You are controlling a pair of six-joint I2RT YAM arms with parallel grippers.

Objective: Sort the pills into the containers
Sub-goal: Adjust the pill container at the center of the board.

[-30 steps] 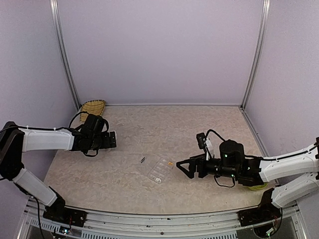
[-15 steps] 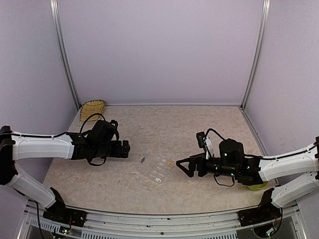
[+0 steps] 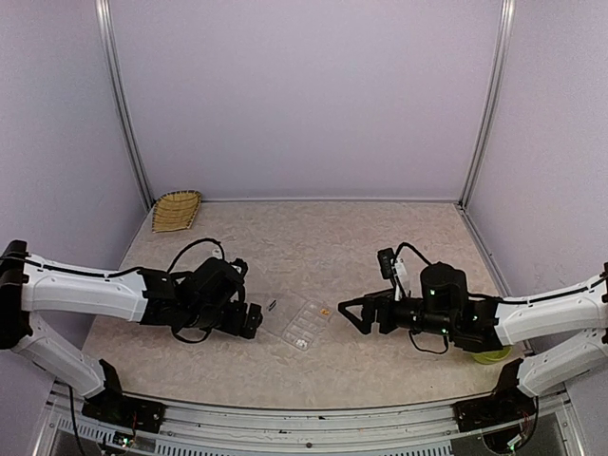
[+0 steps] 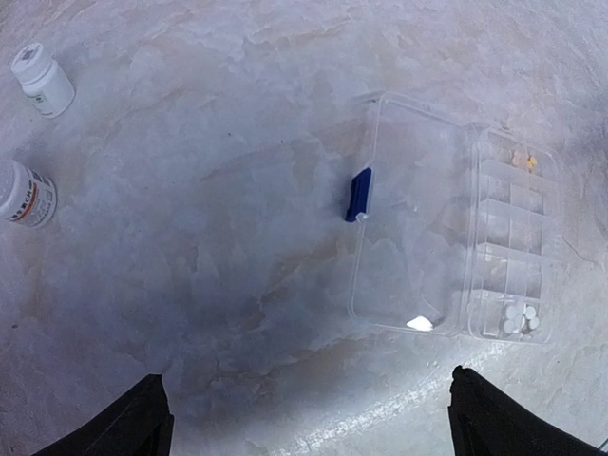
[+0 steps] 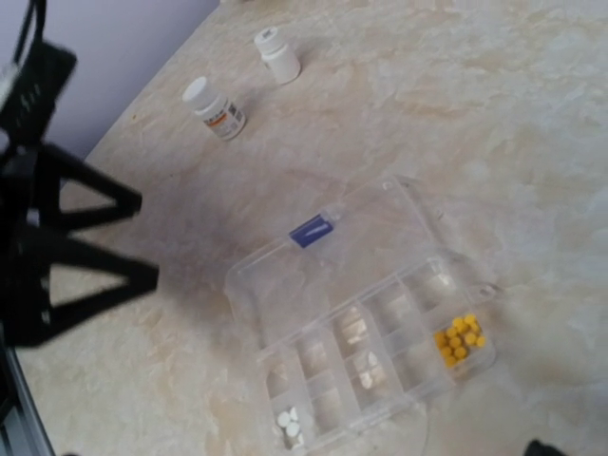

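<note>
The left arm reaches low across the table [image 3: 313, 237], its left gripper [image 3: 249, 318] spread wide just left of the clear organizer box [image 3: 300, 323], which lies open near the middle of the near edge. The right gripper [image 3: 350, 314], also spread, faces the box's right end. Orange pills [image 5: 460, 337] sit in one end cell and white pills [image 5: 288, 423] in another. From above, the white bottles [image 4: 43, 80] cannot be made out. The right arm mostly hides the yellow-green bowl [image 3: 489, 357].

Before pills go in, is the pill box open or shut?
Open: the pill box has its clear lid lying flat beside the cells.
</note>
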